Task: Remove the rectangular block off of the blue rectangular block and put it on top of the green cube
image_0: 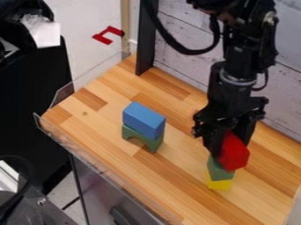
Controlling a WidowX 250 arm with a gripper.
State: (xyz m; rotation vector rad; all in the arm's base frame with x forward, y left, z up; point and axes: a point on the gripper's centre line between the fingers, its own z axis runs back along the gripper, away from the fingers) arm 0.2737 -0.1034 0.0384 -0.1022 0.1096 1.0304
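Yellow block point(218, 184) beneath green cube point(220, 172)

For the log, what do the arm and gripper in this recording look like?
The arm is black and jointed, with a silver-grey ring around it above the gripper and a thick black cable looping out to one side. The gripper is black too, with an angular, bulky body.

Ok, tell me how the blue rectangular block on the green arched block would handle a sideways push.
The blue rectangular block, flat-faced and sharp-edged, looks stiff and should keep its shape. Those flat sides make sliding likelier than rolling. Perched on the green arched block, it could slip off or drag that support along.
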